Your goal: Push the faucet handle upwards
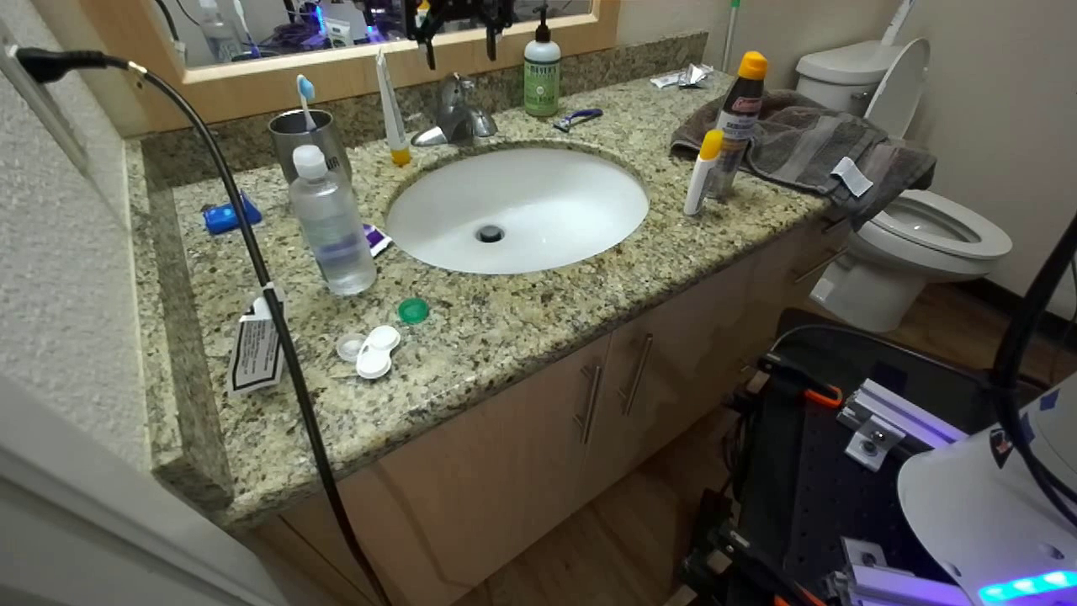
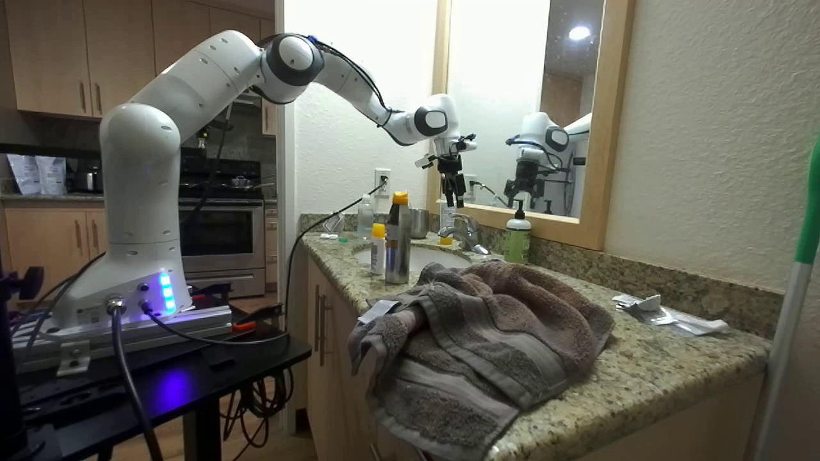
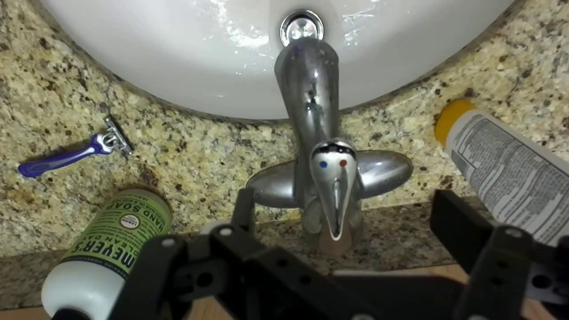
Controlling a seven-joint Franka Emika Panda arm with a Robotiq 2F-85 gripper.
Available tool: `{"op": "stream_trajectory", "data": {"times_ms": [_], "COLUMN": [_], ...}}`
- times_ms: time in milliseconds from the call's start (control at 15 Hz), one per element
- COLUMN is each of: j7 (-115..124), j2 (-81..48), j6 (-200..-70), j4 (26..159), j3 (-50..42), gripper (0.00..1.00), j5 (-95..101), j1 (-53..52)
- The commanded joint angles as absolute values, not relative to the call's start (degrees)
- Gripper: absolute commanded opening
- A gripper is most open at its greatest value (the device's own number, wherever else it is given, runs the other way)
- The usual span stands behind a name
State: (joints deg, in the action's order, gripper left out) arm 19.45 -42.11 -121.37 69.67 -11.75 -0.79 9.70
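Observation:
The faucet handle (image 3: 335, 186) is a slim silver lever with a blue and a red dot, on top of the chrome faucet (image 3: 311, 89). In the wrist view its narrow tip points toward the mirror wall. It shows small in an exterior view (image 1: 455, 87), above the spout. My gripper (image 3: 344, 206) is open and empty, pointing down. In the wrist view its fingers appear on either side of the handle, with wide gaps. In both exterior views the gripper (image 1: 461, 61) (image 2: 455, 200) hangs above the faucet (image 2: 466, 234), apart from it.
A green soap bottle (image 3: 120, 235) and a yellow-capped tube (image 3: 511, 173) stand on opposite sides of the faucet. A razor (image 3: 66, 158) lies near the soap. The white basin (image 1: 547, 210) is in front; the mirror frame (image 1: 353, 67) is close behind.

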Motion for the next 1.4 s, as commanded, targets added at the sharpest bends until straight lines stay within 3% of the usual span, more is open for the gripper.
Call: {"op": "stream_trajectory", "data": {"times_ms": [0, 400, 533, 1067, 1200, 1333], "j7": [22.72, 23.19, 23.58, 24.34, 23.63, 22.29], "j2": [-46.74, -46.9, -47.18, -47.0, -45.96, -43.48], "j6": [-121.59, -120.5, -120.2, -119.8, -117.93, -116.63], "j4": [66.16, 66.74, 66.56, 66.0, 65.77, 67.06], "j3": [-12.29, -12.41, -12.23, -11.76, -10.43, -9.43], "gripper": [1.0, 1.0, 0.73, 0.17, 0.05, 0.07], "j5": [-0.83, -0.63, -1.17, -2.41, -4.68, -6.91], "j1": [10.28, 10.03, 10.38, 11.05, 11.76, 12.54]}}
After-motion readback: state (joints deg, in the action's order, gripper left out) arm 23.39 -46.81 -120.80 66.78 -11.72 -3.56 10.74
